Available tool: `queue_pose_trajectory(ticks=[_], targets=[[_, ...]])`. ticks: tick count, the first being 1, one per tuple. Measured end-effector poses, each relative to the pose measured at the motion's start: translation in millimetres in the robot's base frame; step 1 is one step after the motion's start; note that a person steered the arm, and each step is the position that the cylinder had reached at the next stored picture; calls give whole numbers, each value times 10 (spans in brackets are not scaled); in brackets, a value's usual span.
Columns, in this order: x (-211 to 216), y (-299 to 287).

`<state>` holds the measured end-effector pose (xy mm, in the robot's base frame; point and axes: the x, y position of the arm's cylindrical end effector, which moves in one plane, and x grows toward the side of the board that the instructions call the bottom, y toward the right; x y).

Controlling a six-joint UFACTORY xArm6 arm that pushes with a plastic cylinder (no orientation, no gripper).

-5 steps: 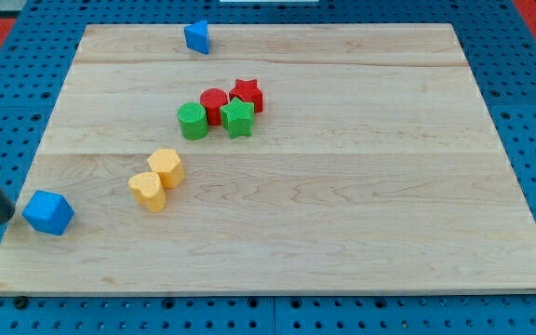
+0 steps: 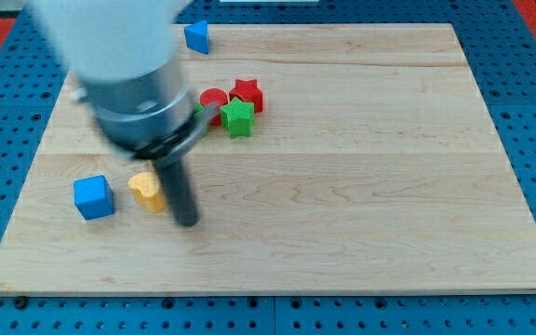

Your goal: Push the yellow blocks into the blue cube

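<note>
A blue cube (image 2: 93, 197) lies on the wooden board (image 2: 361, 195) at the view's left. A yellow heart-shaped block (image 2: 146, 190) lies just right of it, a small gap between them. The second yellow block is hidden behind my arm. My arm (image 2: 128, 84) is blurred and covers the upper left of the board. My tip (image 2: 186, 223) rests on the board just right of and slightly below the yellow heart, close to it.
A second blue block (image 2: 197, 36) sits at the board's top edge. A red cylinder (image 2: 215, 99), a red star (image 2: 247, 94) and a green star (image 2: 237, 117) cluster right of my arm. A green block there is mostly hidden.
The blue cube has moved right and slightly up, closer to the yellow heart. My arm has swung in from the view's left edge, and the tip now stands right of the yellow heart.
</note>
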<state>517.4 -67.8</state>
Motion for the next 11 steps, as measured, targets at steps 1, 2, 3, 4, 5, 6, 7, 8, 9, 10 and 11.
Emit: queue_pose_trajectory(ticks=[1,2,3,4,5,6,7,8,9,10,11], targets=[[-466,225],[-471,-185],[-458,-620],[-460,-894],[-544,-474],[-311,-256],[-232,-332],[-232,-577],[-234,-939],[-689,-814],[-1015,-904]])
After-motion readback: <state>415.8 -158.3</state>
